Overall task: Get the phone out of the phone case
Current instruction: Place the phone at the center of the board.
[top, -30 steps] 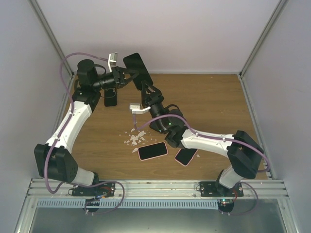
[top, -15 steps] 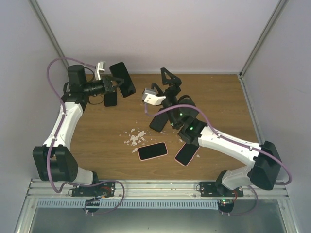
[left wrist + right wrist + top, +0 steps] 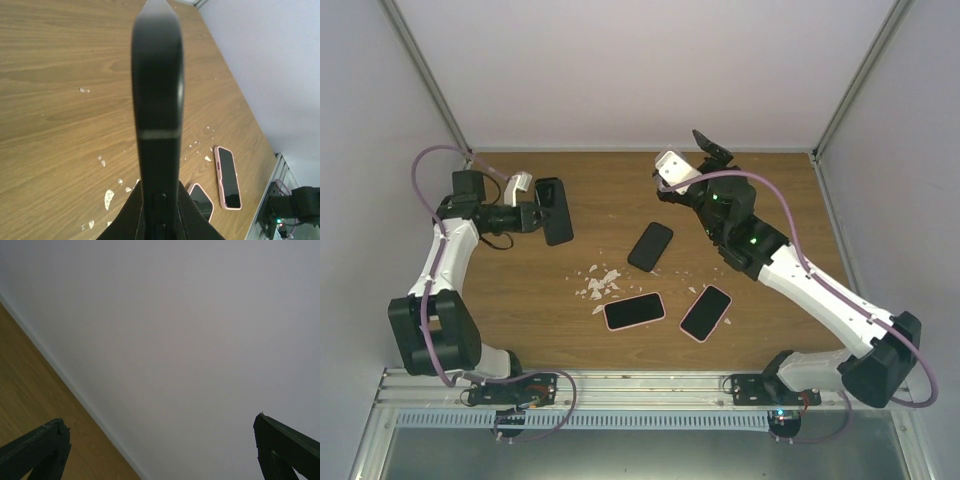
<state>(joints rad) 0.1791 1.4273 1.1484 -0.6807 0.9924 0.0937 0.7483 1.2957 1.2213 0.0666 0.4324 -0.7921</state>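
Phone or case, you cannot tell which: a black slab (image 3: 555, 210) is clenched at the middle of its long edge by the left jaws, close to the far-left corner of the counter (image 3: 770, 215). In the left wrist view you look along its thin edge (image 3: 156, 100), where a fine seam line crosses it. No brand or writing on it can be read.

A second black slab (image 3: 650, 246) lies flat near the middle of the counter, well apart from the first one. Nearer to you lie two phones with pink rims, one (image 3: 634, 310) beside the other (image 3: 706, 313), both with dark screens. White crumbs (image 3: 598, 283) are scattered just left of them.

You have bare wood between the two black slabs and in the far-right corner of the counter. The held slab is near the left wall (image 3: 380, 200).

The left arm (image 3: 445, 255) reaches along the left side, its wrist turned toward the middle. The right arm (image 3: 800, 280) stretches up toward the back wall. The right jaws are released and wide apart, with nothing between the fingertips (image 3: 37, 447).
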